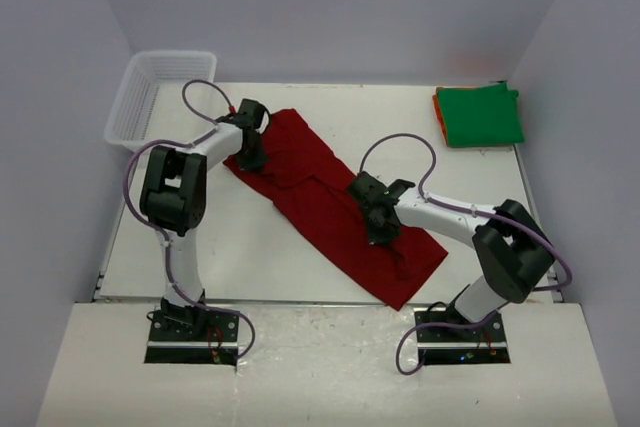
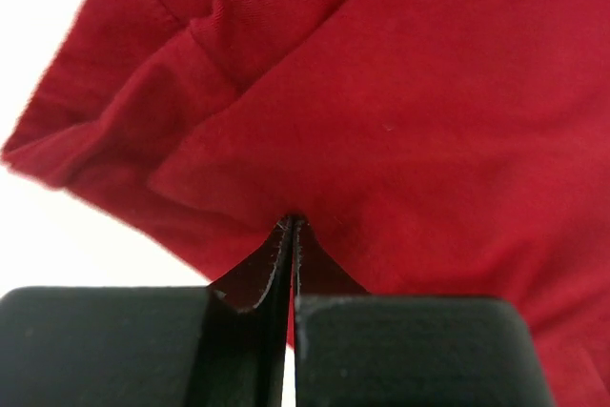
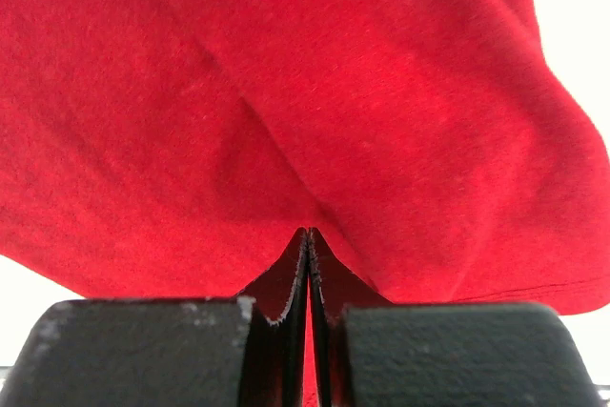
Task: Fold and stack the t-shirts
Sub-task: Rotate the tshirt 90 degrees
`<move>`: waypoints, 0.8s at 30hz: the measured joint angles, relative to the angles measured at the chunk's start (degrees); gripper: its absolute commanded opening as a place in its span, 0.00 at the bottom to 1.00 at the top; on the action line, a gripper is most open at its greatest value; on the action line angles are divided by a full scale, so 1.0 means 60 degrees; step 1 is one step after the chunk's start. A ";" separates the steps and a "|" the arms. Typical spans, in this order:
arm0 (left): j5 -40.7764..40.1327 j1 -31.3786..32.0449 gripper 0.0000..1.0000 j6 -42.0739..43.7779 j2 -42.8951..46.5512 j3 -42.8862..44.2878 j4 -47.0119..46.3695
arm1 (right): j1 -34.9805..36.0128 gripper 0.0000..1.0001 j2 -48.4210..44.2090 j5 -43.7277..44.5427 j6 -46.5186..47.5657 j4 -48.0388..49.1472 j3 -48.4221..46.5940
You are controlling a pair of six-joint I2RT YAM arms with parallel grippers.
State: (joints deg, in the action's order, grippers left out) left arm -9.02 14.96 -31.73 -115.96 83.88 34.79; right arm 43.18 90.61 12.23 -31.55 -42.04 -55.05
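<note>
Your white table point(image 1: 300, 282) carries the dark red cloth t-shirt point(image 1: 320, 202), spread diagonally across its middle. The bright green folded t-shirt point(image 1: 480, 117) sits in the far right corner, topping the stack. Left jaws pinch the red shirt's far end and right jaws are empty just above its near half, both pressed tight, likely ready to lift a fold.

- dark red t-shirt point(image 1: 330, 207): rumpled, partly folded, long strip lying diagonally; far end just right of basket point(image 1: 130, 102), near end well right of it.
- green t-shirt point(image 1: 480, 115): folded square, flat on orange t-shirt point(image 1: 438, 112), far right of basket.
</note>
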 measured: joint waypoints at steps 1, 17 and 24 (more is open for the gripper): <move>0.0000 -0.0015 0.00 -0.0029 -0.0186 0.0000 -0.0040 | 0.0036 0.00 0.0000 -0.0051 -0.0033 0.0040 0.0076; 0.0430 -0.0499 0.00 0.1228 -0.3861 0.5737 0.0382 | 0.0135 0.00 -0.0787 0.0546 -0.0310 -0.0342 -0.0506; 0.1472 -0.0765 0.10 0.2452 -0.5089 0.7774 0.0229 | 0.0135 0.00 -0.0098 0.0546 -0.0306 -0.0408 -0.0503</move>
State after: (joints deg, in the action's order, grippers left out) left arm -0.19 10.37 -17.02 -146.50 130.52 36.16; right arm 43.99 90.02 15.51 -33.39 -44.49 -58.06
